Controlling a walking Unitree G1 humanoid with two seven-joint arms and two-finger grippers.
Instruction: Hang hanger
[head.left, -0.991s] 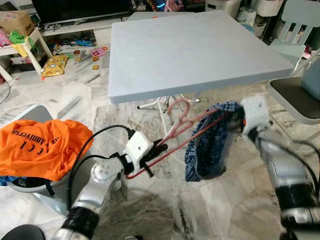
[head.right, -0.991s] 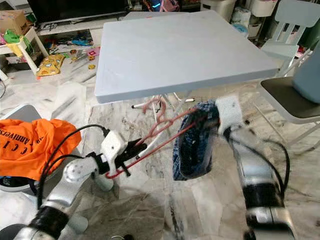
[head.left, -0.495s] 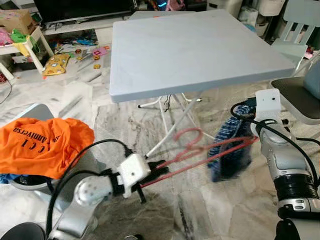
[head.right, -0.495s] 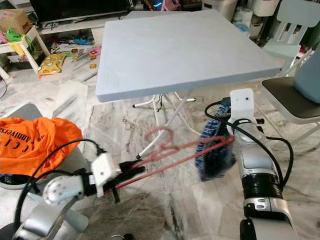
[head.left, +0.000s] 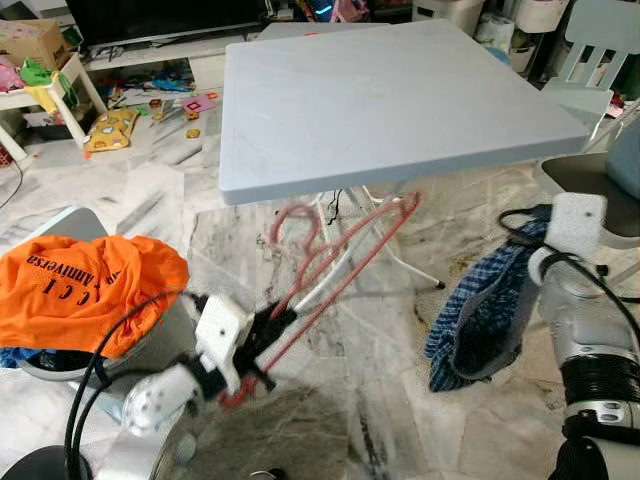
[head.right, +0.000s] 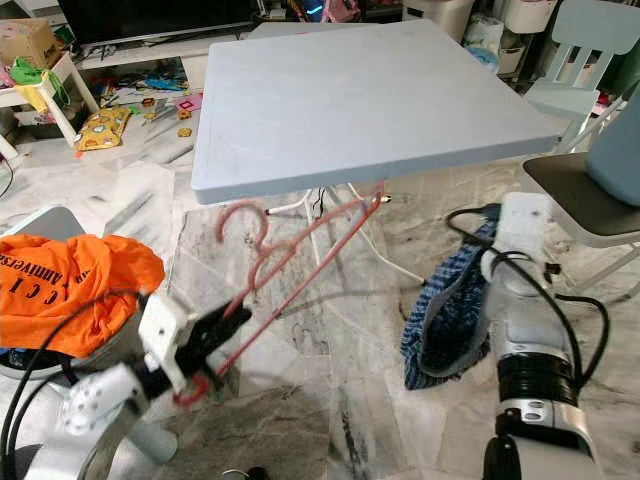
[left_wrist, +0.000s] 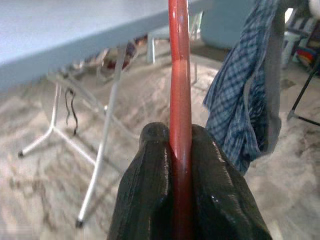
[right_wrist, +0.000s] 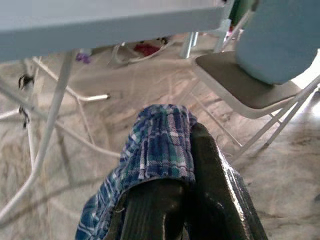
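Since half a second ago the red hanger (head.left: 330, 270) has come free of the blue checked garment (head.left: 478, 315): it has swung up and to the left, its far end now just under the near edge of the grey bench (head.left: 390, 95), while the garment has moved away to the right with the right arm. The left end effector (head.left: 262, 335), low at the near left, is clamped on the hanger's near end, and the left wrist view has the red bar (left_wrist: 180, 115) pinched between its two black fingers (left_wrist: 147, 185). The right end effector (right_wrist: 187, 200), near the right edge beside a chair (head.left: 590, 185), is closed on the checked cloth, which hangs down toward the marble floor (head.left: 400, 400). An orange shirt (head.left: 85, 290) lies over a basket at far left.
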